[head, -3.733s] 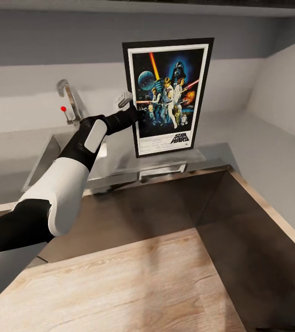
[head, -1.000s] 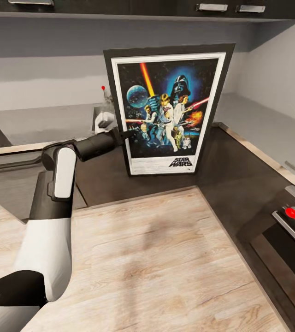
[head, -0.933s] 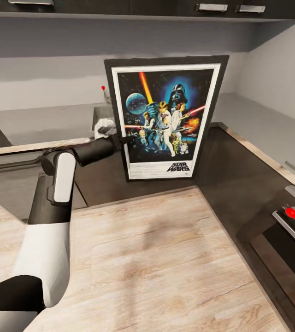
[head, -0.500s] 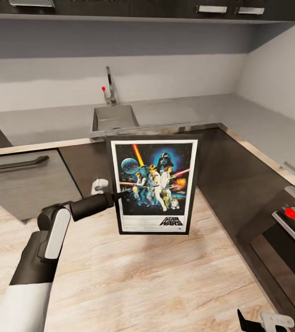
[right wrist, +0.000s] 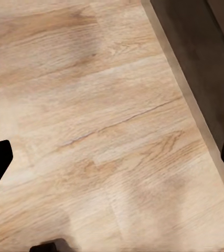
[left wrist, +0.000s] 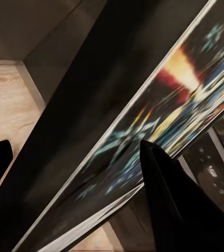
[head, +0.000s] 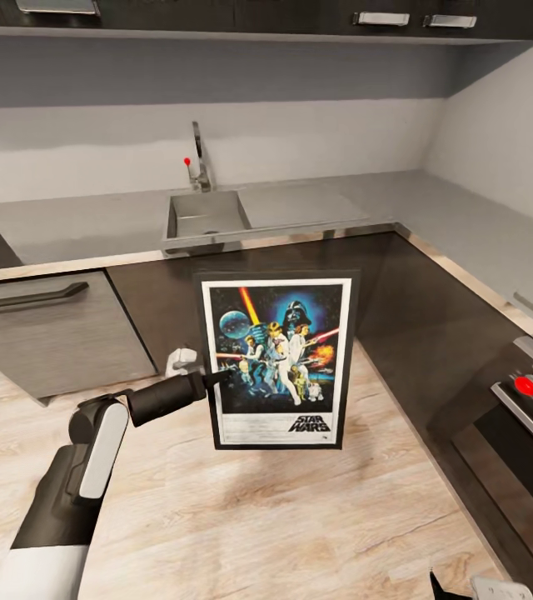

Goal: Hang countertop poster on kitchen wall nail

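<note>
The poster [head: 276,358] hangs upright over the wooden floor, in front of the dark cabinet fronts, with its "STAR WARS" logo at the bottom. My left gripper [head: 216,379] is shut on its left edge. In the left wrist view the poster [left wrist: 159,110] runs slantwise between the dark fingers [left wrist: 169,199], and the left gripper [left wrist: 76,144] clamps it. The grey kitchen countertop [head: 75,225] runs along the back wall and turns down the right side. My right gripper [head: 475,587] peeks in at the bottom edge; in its wrist view the right gripper [right wrist: 115,152] is open above the floor. The wall nails are out of view.
An inset sink [head: 204,212] with a faucet [head: 200,162] sits in the counter behind the poster. A stove front with a red knob [head: 530,385] is at the right. Upper cabinets [head: 383,17] hang over the counter. A dark cabinet base [right wrist: 195,31] borders the wood floor [head: 241,517].
My left arm has lowered the poster from in front of the sink and wall down to floor level before the cabinets. The right gripper has come into the bottom edge.
</note>
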Robot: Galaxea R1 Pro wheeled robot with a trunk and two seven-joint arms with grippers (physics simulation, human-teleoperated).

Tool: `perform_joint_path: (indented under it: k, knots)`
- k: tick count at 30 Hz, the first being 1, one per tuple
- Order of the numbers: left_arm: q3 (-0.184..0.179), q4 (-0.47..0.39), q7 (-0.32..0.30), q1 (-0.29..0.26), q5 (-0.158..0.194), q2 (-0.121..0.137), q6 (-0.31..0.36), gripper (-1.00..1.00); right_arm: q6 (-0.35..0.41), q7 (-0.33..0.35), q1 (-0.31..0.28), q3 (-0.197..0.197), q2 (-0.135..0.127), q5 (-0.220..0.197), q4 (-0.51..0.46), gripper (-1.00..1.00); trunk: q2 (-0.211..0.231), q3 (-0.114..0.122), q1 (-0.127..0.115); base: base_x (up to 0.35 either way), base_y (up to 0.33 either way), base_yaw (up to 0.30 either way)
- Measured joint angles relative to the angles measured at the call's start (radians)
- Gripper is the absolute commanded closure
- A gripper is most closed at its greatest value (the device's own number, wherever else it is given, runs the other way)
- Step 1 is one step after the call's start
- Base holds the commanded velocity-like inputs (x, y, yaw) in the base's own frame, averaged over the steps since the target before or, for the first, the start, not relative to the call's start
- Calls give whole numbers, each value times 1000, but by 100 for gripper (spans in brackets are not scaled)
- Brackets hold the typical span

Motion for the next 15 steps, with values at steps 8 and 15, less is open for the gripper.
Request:
perform_joint_path:
  k: [8,15]
  knots:
    - [-1,-3,-3,64,0,-2,-5,100,0,0,0,0,0,-1,2,-100,0,0,0,0,0,0]
    - [1,-5,-98,110,1,0,-6,100,-1,-1,0,-1,-1,-2,-1,-100,0,5,0,0,0,-28]
